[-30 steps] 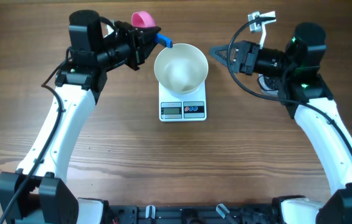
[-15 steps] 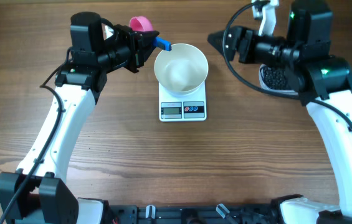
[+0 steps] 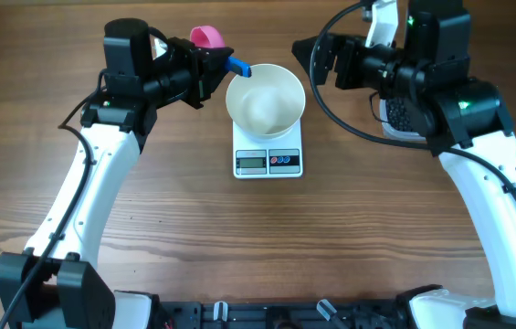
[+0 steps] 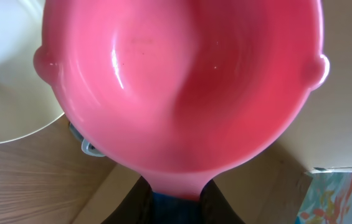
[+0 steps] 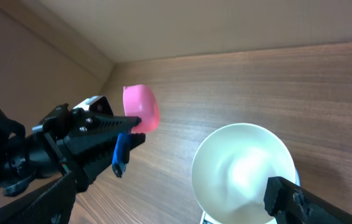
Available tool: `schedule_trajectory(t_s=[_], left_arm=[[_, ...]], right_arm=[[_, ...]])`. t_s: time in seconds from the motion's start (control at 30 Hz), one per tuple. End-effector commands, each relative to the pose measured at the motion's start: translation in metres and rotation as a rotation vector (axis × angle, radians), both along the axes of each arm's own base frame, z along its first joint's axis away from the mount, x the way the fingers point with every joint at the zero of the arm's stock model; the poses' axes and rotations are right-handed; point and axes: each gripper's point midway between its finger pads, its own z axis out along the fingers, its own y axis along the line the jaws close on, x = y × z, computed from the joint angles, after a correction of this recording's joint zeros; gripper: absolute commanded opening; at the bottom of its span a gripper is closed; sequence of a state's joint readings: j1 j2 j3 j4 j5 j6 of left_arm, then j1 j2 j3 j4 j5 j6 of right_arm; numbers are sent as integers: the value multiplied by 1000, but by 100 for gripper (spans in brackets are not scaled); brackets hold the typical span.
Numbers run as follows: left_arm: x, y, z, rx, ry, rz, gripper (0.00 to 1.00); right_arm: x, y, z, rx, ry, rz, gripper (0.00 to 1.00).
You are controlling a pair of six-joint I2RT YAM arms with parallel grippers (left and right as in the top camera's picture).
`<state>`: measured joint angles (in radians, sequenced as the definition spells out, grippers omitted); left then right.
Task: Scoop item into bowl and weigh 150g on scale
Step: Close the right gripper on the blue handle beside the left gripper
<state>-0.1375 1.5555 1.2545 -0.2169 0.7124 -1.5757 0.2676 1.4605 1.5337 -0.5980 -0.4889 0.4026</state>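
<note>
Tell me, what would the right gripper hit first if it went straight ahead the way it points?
Probably the pink scoop held in the left gripper, after passing just beyond the white bowl; its height is hard to judge.

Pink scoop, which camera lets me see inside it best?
The left wrist view: the pink scoop fills the picture, and its inside looks empty. The overhead view shows only a small pink edge near the top. The right wrist view shows it small, from outside.

Your left arm (image 3: 93, 183) and right arm (image 3: 495, 210) share one build: smooth white tapered links, chunky black joint housings, thin black cables (image 3: 317, 84) looping loose beside them, and small green lights (image 3: 463, 106) glowing on the right one.
</note>
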Motion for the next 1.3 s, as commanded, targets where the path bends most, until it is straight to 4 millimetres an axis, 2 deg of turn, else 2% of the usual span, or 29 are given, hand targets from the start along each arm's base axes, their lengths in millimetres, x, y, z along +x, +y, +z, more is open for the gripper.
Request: schedule_trajectory(t_s=[0.0, 0.03, 0.1, 0.2, 0.4, 0.6, 0.77, 0.93, 1.03, 1.1, 1.27], left_arm=[[-2, -5, 10, 6, -40, -27, 4], [-3, -8, 9, 6, -38, -32, 4], [-6, -14, 9, 6, -38, -45, 4], [-7, -18, 11, 4, -48, -55, 4], [-7, -18, 11, -18, -16, -38, 4], [-12, -30, 12, -60, 37, -40, 4], [-14, -37, 13, -100, 88, -29, 4], [-16, -48, 22, -113, 43, -61, 9], [-18, -53, 25, -132, 54, -68, 4], [-19, -55, 25, -140, 67, -65, 4], [-19, -55, 25, -140, 67, -67, 4]], right_arm=[[-6, 17, 3, 16, -28, 111, 96], [-9, 21, 2, 22, -22, 131, 88], [-9, 28, -5, 38, 14, 146, 62], [-9, 39, -16, 54, 72, 150, 50], [-7, 64, -31, 64, 113, 178, 51], [-15, 84, -35, 62, 114, 224, 51], [-15, 89, -37, 67, 124, 219, 51], [-9, 87, -44, 72, 162, 171, 48], [-7, 88, -48, 72, 174, 168, 47], [-5, 89, -48, 75, 166, 168, 43], [5, 82, -50, 45, 146, 107, 26]])
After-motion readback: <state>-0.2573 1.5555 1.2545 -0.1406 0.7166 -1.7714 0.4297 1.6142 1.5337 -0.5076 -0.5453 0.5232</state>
